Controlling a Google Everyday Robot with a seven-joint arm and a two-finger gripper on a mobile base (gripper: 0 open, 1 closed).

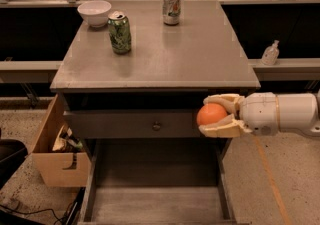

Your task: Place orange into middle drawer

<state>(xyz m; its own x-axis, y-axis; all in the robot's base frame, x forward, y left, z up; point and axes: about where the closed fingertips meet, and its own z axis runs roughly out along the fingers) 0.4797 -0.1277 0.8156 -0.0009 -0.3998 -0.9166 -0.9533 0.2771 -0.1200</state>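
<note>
Camera view looks down on a grey table point(200, 54) with drawers under it. The middle drawer point(160, 204) is pulled out at the bottom centre of the frame, its flat plank floor and low side walls showing. Above it sits a closed drawer front point(125, 125) with a small round knob point(156, 126). At the lower left, beside the table's leg, a cardboard box point(55, 169) stands open with some jumbled items inside that cannot be made out. On the table top, in the upper left, a white bowl point(94, 12) stands near the far edge; what it holds cannot be told. A green can point(120, 32) stands upright just in front of the bowl, and a second can point(171, 6) stands upright at the far edge near the middle. A small pump bottle point(270, 53) stands on a ledge to the right of the table. The white arm reaches in from the right edge of the frame, and its gripper point(205, 115) is at centre right, below the table's front edge and in front of the right end of the closed drawer front. The orange point(212, 114) is clamped between the two fingers, one above it and one below, held in the air above the right side of the open drawer and well apart from its floor.
</note>
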